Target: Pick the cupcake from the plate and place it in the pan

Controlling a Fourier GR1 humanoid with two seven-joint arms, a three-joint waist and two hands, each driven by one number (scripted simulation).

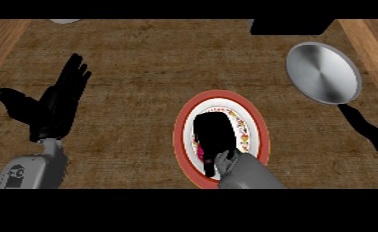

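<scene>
A red-rimmed white plate (255,118) lies on the counter right of center. My right hand (216,135) is over the plate's middle with its fingers curled down, hiding most of the cupcake; only a sliver of pink (201,151) shows at the hand's left edge. The silver pan (322,72) sits empty at the upper right, its black handle (359,121) running down toward the right edge. My left hand (63,98) rests open at the left, fingers pointing up, away from the plate.
A dark object (289,26) stands at the counter's back edge above the pan. A pale round thing (65,21) peeks in at the top left. Wooden strips border the counter at both sides.
</scene>
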